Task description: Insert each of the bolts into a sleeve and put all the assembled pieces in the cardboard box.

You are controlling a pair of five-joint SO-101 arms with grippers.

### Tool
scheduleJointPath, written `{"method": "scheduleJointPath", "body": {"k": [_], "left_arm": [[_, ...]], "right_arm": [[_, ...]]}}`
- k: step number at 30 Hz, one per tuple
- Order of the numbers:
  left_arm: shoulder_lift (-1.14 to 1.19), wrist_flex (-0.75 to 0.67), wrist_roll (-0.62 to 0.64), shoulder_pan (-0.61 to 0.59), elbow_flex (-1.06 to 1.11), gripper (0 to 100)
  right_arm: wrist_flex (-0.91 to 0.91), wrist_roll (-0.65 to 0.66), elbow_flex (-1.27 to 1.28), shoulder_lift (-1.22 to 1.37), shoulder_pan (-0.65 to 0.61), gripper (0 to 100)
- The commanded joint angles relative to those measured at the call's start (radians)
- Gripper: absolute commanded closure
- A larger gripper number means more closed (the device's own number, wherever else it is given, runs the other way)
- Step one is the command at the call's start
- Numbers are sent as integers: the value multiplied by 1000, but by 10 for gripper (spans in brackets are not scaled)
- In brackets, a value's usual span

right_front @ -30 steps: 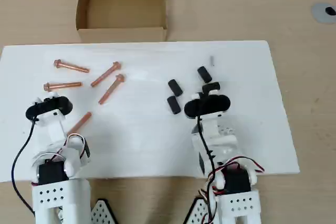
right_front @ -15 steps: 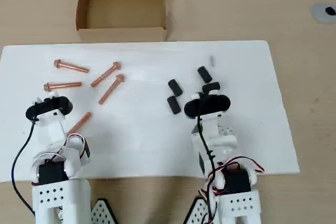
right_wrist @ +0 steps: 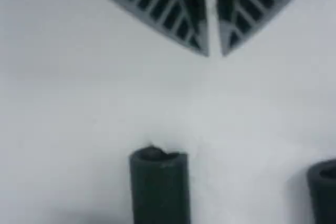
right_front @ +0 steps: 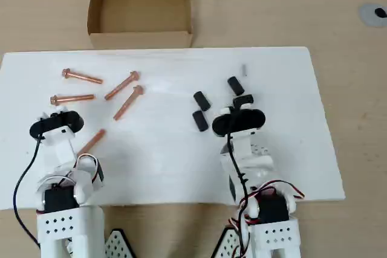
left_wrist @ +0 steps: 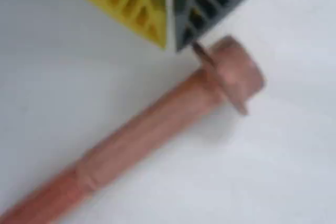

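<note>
Well, both arms sit along the near edge of the white sheet (right_front: 163, 161). The left arm (right_front: 60, 149) is by its near left corner and the right arm (right_front: 249, 152) is right of the middle of that edge.

The left gripper (left_wrist: 176, 43) has its yellow and dark fingers pressed together. The tips are just beside the head of a copper bolt (left_wrist: 157, 116) that lies flat on the sheet.

From above, four loose bolts (right_front: 81, 77) lie scattered over the left part of the sheet, toward its far edge. One more bolt end (right_front: 92, 141) pokes out from beside the left arm.

The right gripper (right_wrist: 211, 51) is likewise closed down to a thin slit. It hangs over bare sheet, a little short of a black sleeve (right_wrist: 157, 184), with a second sleeve (right_wrist: 323, 192) near that one.

Seen from overhead, the group of sleeves (right_front: 201, 101) lies right of the sheet's middle. One of them is partly tucked under the right arm's head.

The cardboard box (right_front: 142, 39) stands open on the wooden table (right_front: 272, 16), just past the sheet's far edge and toward its far left corner.
</note>
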Motion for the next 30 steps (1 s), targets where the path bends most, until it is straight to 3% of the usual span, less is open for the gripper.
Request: {"method": "scheduleJointPath", "body": {"k": [1, 20, 24, 30], "left_arm": [[-7, -14, 3, -3, -6, 991], [-7, -18, 3, -3, -5, 992], [-7, -91, -28, -2, -2, 990], [4, -18, -48, -9, -186, 990]], "right_arm": [[-3, 9, -4, -96, 15, 988], [-3, 8, -4, -96, 8, 988], [-15, 3, -4, -94, -18, 987], [38, 2, -68, -84, -16, 987]]}}
